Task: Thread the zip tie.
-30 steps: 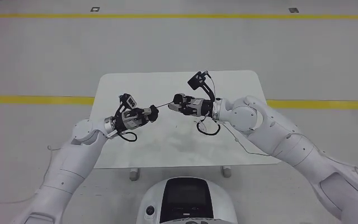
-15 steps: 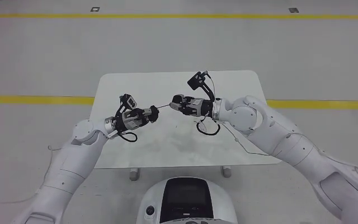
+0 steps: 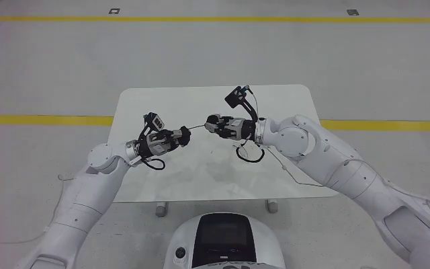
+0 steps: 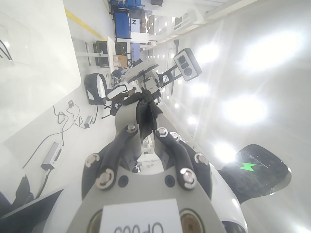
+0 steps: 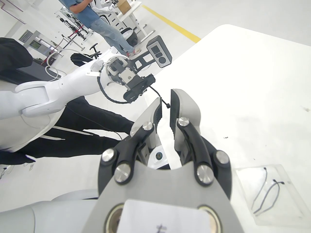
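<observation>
The left gripper (image 3: pixel 183 134) and right gripper (image 3: pixel 211 124) are facing each other above the surface (image 3: pixel 289 101), tips near. The left fingers (image 4: pixel 125 116) are pinching one end of the black tie (image 3: pixel 197 126), which is stretching across to the right gripper. The right fingers (image 5: pixel 187 107) are standing narrowly apart, with the tie's other end lying in the gap at their tips. A clear tray (image 5: pixel 294 195) is sitting on the surface, holding two spare ties (image 5: pixel 264 169).

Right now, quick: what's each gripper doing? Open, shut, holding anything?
Left gripper: shut on one end of the zip tie.
Right gripper: slightly open, the tie's other end between its fingertips, not visibly pinched.
</observation>
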